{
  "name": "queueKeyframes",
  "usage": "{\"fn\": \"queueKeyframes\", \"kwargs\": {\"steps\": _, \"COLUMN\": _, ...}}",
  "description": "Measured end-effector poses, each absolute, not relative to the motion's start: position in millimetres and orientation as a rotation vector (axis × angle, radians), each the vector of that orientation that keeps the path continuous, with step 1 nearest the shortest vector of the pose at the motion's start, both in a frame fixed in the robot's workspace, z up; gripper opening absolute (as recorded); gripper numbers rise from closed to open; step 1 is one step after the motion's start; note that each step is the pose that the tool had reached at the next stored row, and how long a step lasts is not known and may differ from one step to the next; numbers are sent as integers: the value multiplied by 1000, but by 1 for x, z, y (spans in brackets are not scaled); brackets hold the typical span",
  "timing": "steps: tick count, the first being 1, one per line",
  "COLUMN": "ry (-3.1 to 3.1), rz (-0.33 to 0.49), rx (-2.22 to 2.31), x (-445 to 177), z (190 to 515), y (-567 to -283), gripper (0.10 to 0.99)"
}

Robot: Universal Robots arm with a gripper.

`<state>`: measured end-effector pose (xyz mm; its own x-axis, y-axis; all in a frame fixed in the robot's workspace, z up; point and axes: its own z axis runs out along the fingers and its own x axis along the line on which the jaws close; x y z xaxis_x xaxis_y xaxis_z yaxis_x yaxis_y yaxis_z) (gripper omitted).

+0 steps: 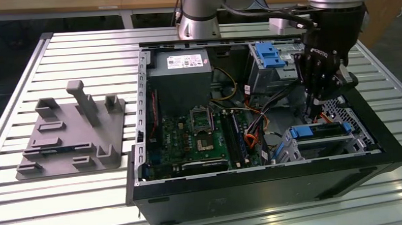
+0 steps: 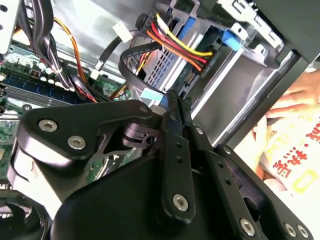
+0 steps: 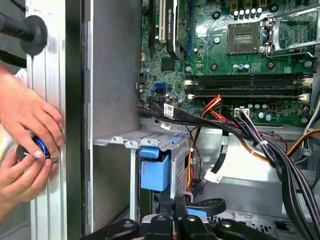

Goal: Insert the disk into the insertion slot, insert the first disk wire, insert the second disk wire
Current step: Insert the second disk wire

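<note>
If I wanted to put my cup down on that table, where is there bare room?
The bare slats of the table on the far side of the grey stand, and the strip on its near side, are free. Inside the computer case it is crowded: wires everywhere, and the tool hangs among them.

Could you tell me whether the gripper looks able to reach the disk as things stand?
Probably yes: the gripper hangs inside the open case close to the disk, which sits in the insertion slot, with nothing solid between them. Loose wires beside it might snag.
</note>
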<state>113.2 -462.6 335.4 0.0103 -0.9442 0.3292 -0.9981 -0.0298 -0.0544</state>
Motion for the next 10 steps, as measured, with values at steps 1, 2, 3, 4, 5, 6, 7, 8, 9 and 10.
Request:
{"fn": "queueKeyframes", "kwargs": {"steps": 1, "ry": -2034, "rz": 394, "rx": 2082, "x": 116, "z": 335, "y": -463, "gripper": 141}}
{"fn": "queueKeyframes", "kwargs": {"steps": 2, "ry": -2025, "rz": 377, "rx": 2078, "x": 118, "z": 335, "y": -463, "gripper": 141}}
{"fn": "queueKeyframes", "kwargs": {"steps": 3, "ry": -2017, "rz": 359, "rx": 2074, "x": 121, "z": 335, "y": -463, "gripper": 141}}
{"fn": "queueKeyframes", "kwargs": {"steps": 4, "ry": -2009, "rz": 344, "rx": 2071, "x": 123, "z": 335, "y": -463, "gripper": 141}}
{"fn": "queueKeyframes", "kwargs": {"steps": 5, "ry": -2001, "rz": 329, "rx": 2068, "x": 126, "z": 335, "y": -463, "gripper": 141}}
{"fn": "queueKeyframes", "kwargs": {"steps": 6, "ry": -1995, "rz": 318, "rx": 2065, "x": 129, "z": 335, "y": -463, "gripper": 141}}
{"fn": "queueKeyframes", "kwargs": {"steps": 7, "ry": -1989, "rz": 307, "rx": 2063, "x": 132, "z": 335, "y": -463, "gripper": 141}}
{"fn": "queueKeyframes", "kwargs": {"steps": 8, "ry": -1984, "rz": 298, "rx": 2061, "x": 136, "z": 335, "y": -463, "gripper": 141}}
{"fn": "queueKeyframes", "kwargs": {"steps": 9, "ry": -1980, "rz": 290, "rx": 2059, "x": 139, "z": 335, "y": -463, "gripper": 141}}
{"fn": "queueKeyframes", "kwargs": {"steps": 10, "ry": -1976, "rz": 282, "rx": 2057, "x": 143, "z": 335, "y": -463, "gripper": 141}}
